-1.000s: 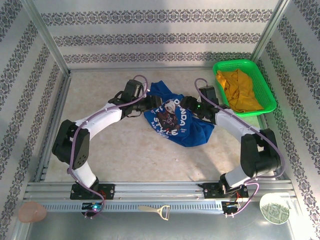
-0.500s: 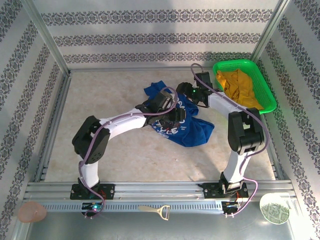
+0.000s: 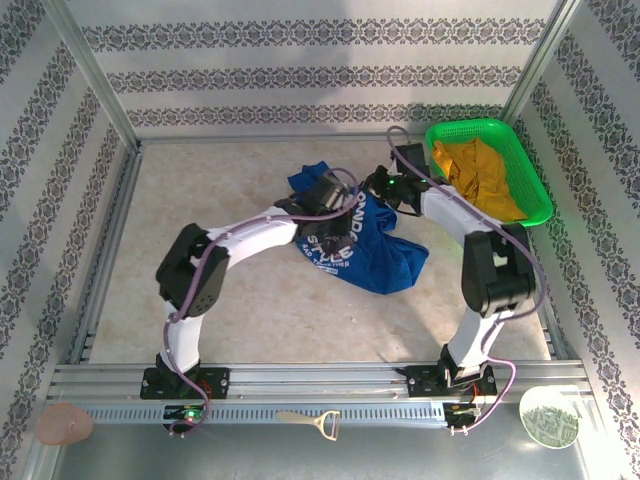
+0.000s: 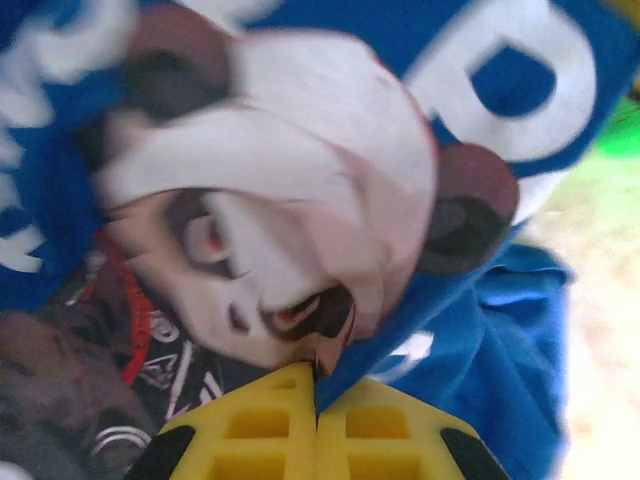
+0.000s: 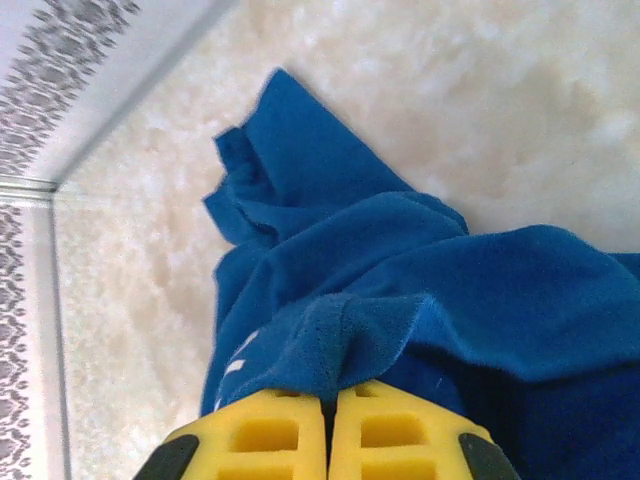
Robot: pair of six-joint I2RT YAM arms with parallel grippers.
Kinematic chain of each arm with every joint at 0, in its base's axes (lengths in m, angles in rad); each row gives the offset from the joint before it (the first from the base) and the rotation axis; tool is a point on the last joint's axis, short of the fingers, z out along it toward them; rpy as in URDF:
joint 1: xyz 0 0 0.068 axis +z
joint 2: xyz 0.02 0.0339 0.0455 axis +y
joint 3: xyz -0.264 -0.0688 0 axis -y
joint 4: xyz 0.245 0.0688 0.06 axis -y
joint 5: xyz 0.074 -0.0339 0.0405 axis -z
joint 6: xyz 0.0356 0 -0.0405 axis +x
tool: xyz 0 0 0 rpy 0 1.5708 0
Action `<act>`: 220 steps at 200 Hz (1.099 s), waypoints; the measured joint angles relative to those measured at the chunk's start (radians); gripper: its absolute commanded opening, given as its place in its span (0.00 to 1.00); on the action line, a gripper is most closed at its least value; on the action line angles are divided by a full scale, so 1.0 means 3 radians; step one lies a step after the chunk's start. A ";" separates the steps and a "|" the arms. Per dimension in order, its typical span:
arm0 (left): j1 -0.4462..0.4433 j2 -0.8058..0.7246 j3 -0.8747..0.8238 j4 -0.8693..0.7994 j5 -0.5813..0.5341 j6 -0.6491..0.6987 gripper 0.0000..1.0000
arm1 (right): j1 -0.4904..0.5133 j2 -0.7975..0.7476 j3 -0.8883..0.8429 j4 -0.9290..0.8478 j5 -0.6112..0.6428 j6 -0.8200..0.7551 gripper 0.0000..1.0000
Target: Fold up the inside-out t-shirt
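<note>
The left part of the table [image 3: 220, 290] lies bare from the metal side rail [image 3: 100, 280] to the left arm's elbow (the widest free stretch of the surface). The left gripper [image 3: 347, 212] rests on the printed middle of the inside-out t-shirt [image 3: 375, 255]. In the left wrist view its yellow pads [image 4: 260, 430] are pressed together, with a fold of the printed cloth nipped at their tips. The shirt sits crumpled at the table's centre, with bare table between its near hem and the arm bases. The right gripper [image 3: 378, 186] is at the shirt's far right edge, its own yellow pads [image 5: 390, 430] closed on a ridge of plain blue fabric. Just right of it, against the right rail, stands the green basket [image 3: 470, 125] holding a mustard-yellow garment [image 3: 478, 180].
</note>
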 measured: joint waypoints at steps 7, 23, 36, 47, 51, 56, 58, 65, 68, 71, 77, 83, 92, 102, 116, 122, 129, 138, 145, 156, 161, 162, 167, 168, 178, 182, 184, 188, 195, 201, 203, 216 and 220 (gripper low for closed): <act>0.0099 -0.0153 -0.0022 0.0038 0.0192 0.0011 0.00 | -0.0019 -0.0169 -0.0027 -0.0060 -0.0001 -0.0013 0.00; 0.0342 -0.0478 -0.0027 0.0173 0.0720 0.0024 0.00 | -0.0033 -0.0571 -0.0039 -0.0153 -0.0013 -0.0071 0.00; 0.0520 -0.0706 -0.0023 0.0153 0.1052 0.0043 0.00 | -0.0053 -0.0905 -0.0036 -0.0224 0.0023 -0.0134 0.00; 0.0645 -0.0828 0.0010 0.0072 0.1241 0.0083 0.00 | -0.0088 -0.1152 -0.0029 -0.0301 0.0100 -0.0188 0.00; 0.0692 -0.0862 0.0025 0.0034 0.1303 0.0106 0.00 | -0.0104 -0.1253 -0.0027 -0.0343 0.0135 -0.0206 0.00; 0.0739 -0.0891 0.0046 -0.0006 0.1369 0.0135 0.00 | -0.0118 -0.1347 -0.0022 -0.0392 0.0161 -0.0226 0.00; 0.0749 -0.0898 0.0052 -0.0018 0.1389 0.0141 0.00 | -0.0122 -0.1385 -0.0022 -0.0413 0.0170 -0.0240 0.00; 0.0785 -0.0917 0.0086 -0.0072 0.1476 0.0187 0.00 | -0.0121 -0.1514 -0.0011 -0.0504 0.0197 -0.0267 0.00; 0.0795 -0.0923 0.0104 -0.0095 0.1508 0.0205 0.00 | -0.0117 -0.1573 -0.0006 -0.0551 0.0214 -0.0277 0.00; 0.0805 -0.0927 0.0117 -0.0114 0.1534 0.0217 0.00 | -0.0107 -0.1612 -0.0004 -0.0584 0.0226 -0.0289 0.00; 0.0810 -0.0935 0.0134 -0.0154 0.1584 0.0247 0.00 | -0.0080 -0.1696 0.0003 -0.0654 0.0253 -0.0313 0.00; 0.0816 -0.0944 0.0141 -0.0186 0.1628 0.0275 0.00 | -0.0057 -0.1778 0.0014 -0.0736 0.0280 -0.0338 0.00; 0.0835 -0.0945 0.0154 -0.0226 0.1691 0.0298 0.00 | -0.0038 -0.1862 0.0025 -0.0830 0.0306 -0.0354 0.00; 0.0877 -0.0941 0.0177 -0.0248 0.1752 0.0312 0.00 | -0.0014 -0.1920 0.0037 -0.0913 0.0310 -0.0364 0.00; 0.0945 -0.0904 0.0267 -0.0323 0.1804 0.0342 0.12 | 0.0027 -0.1924 0.0037 -0.0979 0.0314 -0.0362 0.00; 0.0971 -0.0863 0.0342 -0.0365 0.1808 0.0370 0.26 | 0.0038 -0.1907 0.0034 -0.0987 0.0315 -0.0362 0.00; 0.1002 -0.0802 0.0444 -0.0416 0.1783 0.0390 0.33 | 0.0048 -0.1876 0.0025 -0.0988 0.0336 -0.0362 0.00; 0.1054 -0.0720 0.0561 -0.0493 0.1723 0.0411 0.38 | 0.0043 -0.1849 -0.0011 -0.0975 0.0370 -0.0361 0.00; 0.1096 -0.0660 0.0621 -0.0537 0.1668 0.0427 0.44 | 0.0032 -0.1834 -0.0075 -0.0940 0.0384 -0.0362 0.00; 0.1134 -0.0605 0.0631 -0.0581 0.1567 0.0458 0.50 | 0.0031 -0.1809 -0.0203 -0.0876 0.0385 -0.0365 0.00; 0.1138 -0.0593 0.0614 -0.0608 0.1517 0.0451 0.52 | 0.0031 -0.1795 -0.0268 -0.0847 0.0379 -0.0371 0.00; 0.1137 -0.0593 0.0612 -0.0609 0.1508 0.0455 0.52 | 0.0031 -0.1789 -0.0287 -0.0837 0.0376 -0.0375 0.00; 0.1130 -0.0593 0.0572 -0.0614 0.1451 0.0454 0.53 | 0.0031 -0.1774 -0.0354 -0.0800 0.0361 -0.0389 0.00; 0.1125 -0.0593 0.0561 -0.0619 0.1436 0.0460 0.53 | 0.0031 -0.1770 -0.0365 -0.0797 0.0359 -0.0392 0.00; 0.1066 -0.0624 0.0446 -0.0636 0.1310 0.0460 0.57 | 0.0013 -0.1738 -0.0490 -0.0745 0.0318 -0.0423 0.00; 0.1039 -0.0643 0.0390 -0.0635 0.1261 0.0460 0.59 | 0.0009 -0.1728 -0.0537 -0.0722 0.0301 -0.0434 0.00; 0.1015 -0.0660 0.0354 -0.0632 0.1227 0.0459 0.59 | 0.0008 -0.1723 -0.0561 -0.0710 0.0286 -0.0441 0.00; 0.0971 -0.0694 0.0270 -0.0623 0.1171 0.0459 0.60 | -0.0001 -0.1719 -0.0599 -0.0688 0.0263 -0.0450 0.00; 0.0875 -0.0762 0.0127 -0.0619 0.1062 0.0458 0.60 | -0.0013 -0.1718 -0.0670 -0.0646 0.0215 -0.0470 0.00; 0.0785 -0.0813 0.0022 -0.0612 0.0974 0.0458 0.61 | -0.0028 -0.1718 -0.0718 -0.0621 0.0167 -0.0492 0.00; 0.0743 -0.0829 -0.0014 -0.0612 0.0933 0.0458 0.61 | -0.0034 -0.1719 -0.0732 -0.0608 0.0151 -0.0504 0.00; 0.0495 -0.0891 -0.0169 -0.0584 0.0744 0.0458 0.61 | -0.0050 -0.1734 -0.0813 -0.0510 0.0057 -0.0539 0.00; 0.0409 -0.0898 -0.0202 -0.0561 0.0683 0.0458 0.62 | -0.0056 -0.1741 -0.0832 -0.0486 0.0033 -0.0540 0.00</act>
